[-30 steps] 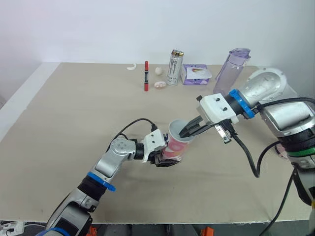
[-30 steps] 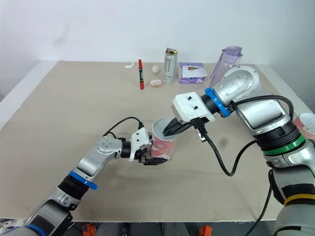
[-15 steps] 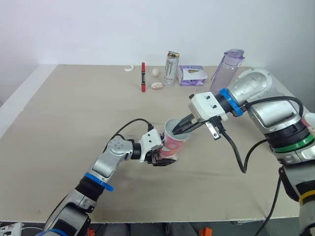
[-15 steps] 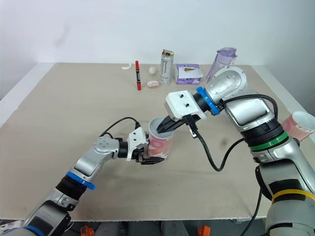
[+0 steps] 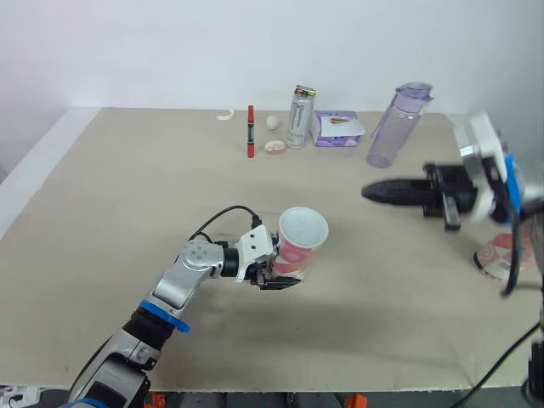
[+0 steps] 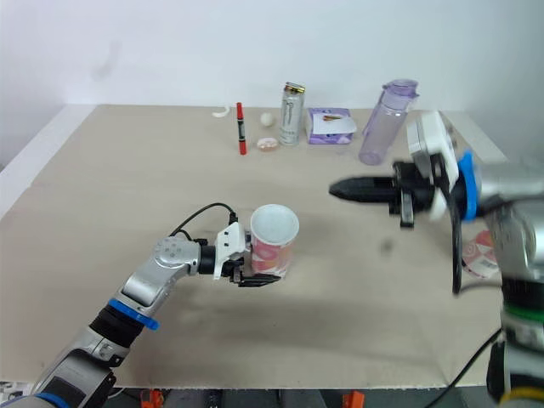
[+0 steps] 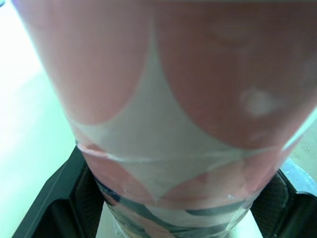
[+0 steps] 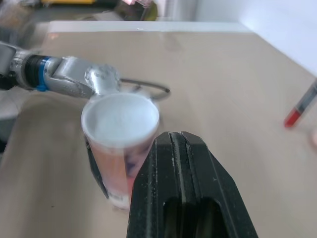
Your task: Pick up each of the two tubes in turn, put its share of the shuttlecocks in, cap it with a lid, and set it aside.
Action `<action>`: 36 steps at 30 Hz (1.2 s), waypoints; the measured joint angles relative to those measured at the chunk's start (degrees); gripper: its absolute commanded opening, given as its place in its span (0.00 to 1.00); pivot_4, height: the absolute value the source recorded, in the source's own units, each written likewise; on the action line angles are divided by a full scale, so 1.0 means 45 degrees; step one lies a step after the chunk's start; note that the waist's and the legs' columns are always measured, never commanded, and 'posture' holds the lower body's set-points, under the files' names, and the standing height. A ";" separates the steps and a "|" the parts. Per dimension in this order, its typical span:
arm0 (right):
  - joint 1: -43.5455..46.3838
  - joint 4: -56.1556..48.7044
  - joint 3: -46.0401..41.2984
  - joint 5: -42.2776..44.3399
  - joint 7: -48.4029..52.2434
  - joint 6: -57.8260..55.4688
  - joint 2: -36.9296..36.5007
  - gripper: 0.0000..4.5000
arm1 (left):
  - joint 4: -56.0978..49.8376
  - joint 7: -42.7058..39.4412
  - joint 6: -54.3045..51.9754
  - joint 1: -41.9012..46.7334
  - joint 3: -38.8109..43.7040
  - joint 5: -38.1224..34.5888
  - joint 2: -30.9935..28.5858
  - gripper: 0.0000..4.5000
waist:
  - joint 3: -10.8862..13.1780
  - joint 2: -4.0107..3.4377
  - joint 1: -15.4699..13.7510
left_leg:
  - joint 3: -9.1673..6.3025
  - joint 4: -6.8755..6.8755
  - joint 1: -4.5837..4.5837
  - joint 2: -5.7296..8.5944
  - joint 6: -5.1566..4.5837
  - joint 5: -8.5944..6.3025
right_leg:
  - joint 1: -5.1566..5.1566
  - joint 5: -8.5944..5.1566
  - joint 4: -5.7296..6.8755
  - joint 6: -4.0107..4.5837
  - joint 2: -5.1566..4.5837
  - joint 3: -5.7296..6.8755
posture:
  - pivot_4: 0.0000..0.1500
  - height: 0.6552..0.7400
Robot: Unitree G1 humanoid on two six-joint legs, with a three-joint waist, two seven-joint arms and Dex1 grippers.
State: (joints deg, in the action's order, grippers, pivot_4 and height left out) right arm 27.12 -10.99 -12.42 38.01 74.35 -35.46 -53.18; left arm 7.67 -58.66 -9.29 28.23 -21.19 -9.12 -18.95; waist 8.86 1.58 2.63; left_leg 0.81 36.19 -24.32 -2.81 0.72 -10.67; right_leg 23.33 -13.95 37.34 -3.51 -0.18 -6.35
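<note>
our left gripper [image 5: 276, 279] is clamped on the pink-and-white tube [image 5: 297, 248] low on its body, near the base, holding it just above the table [image 5: 127, 187] with the open mouth tilted up and toward our right side; our right gripper [image 5: 376, 193] hangs well apart from it, fingers pressed together with nothing between them, pointing back at the tube's mouth; the inside shows pale white in the right wrist view, and we cannot tell what lies in it.

the tube looks like thin printed card, a smooth tapered cylinder with a rolled rim and a glossy wrap near the foot; we judge the wall soft enough to dent under a hard squeeze, and slick enough to slide in a loose one; gripped so low and leaning, it could pivot in the fingers, and anything light inside might spill if the tilt grows.

a second tube [image 6: 478, 253] sits near the table's right edge, close beside our right arm; a careless sweep of that arm could knock it off; the matte table offers little grip to stop it.

at the far side stand a metal can [image 5: 300, 116], a clear purple bottle [image 5: 398, 123], a red pen [image 5: 252, 132] and a small box [image 5: 338, 129], all well clear.
</note>
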 measured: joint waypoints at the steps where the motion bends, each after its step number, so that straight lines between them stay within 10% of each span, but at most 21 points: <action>1: -0.0909 -0.0381 -0.0102 -0.0016 -0.0356 -0.0011 0.0353 0.18 | 0.0010 -0.0117 0.0053 0.0024 0.0118 -0.0011 -0.0031 0.93 | 0.0033 -0.0066 0.0054 | 0.0039 0.0007 -0.0006 0.0006 0.0000 0.0000 | 0.0029 0.0029 0.0003 -0.0013 -0.0008 -0.0031 | 1.00 1.00; 12: -0.5477 -0.1588 0.1810 -0.2579 -0.2382 0.3728 0.3423 0.98 | 0.0183 -0.1332 0.0753 0.0125 0.0628 -0.0625 -0.0248 1.00 | 0.0049 -0.0058 0.0001 | 0.0025 0.0072 -0.0041 0.0041 0.0009 0.0007 | 0.0014 0.0008 -0.0002 -0.0006 -0.0040 -0.0034 | 1.00 1.00; 36: -0.3657 0.1097 0.4838 -0.5051 -0.4544 0.5705 0.6427 0.98 | -0.2628 -0.2197 0.0217 -0.2487 0.2802 -0.2119 -0.3086 1.00 | 0.0056 -0.0043 0.0000 | 0.0007 0.0053 -0.0042 0.0005 0.0026 -0.0002 | 0.0022 -0.0018 0.0009 0.0038 -0.0016 -0.0001 | 1.00 1.00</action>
State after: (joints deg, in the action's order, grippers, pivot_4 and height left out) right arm 10.67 -6.06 9.35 15.28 53.90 -9.78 -24.26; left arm -4.16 -68.54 -8.32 17.04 -8.58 -18.65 -32.84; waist 9.12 1.39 2.63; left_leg 0.84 36.42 -24.51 -2.79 0.84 -10.68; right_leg 23.43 -14.03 37.38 -3.34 -0.25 -6.36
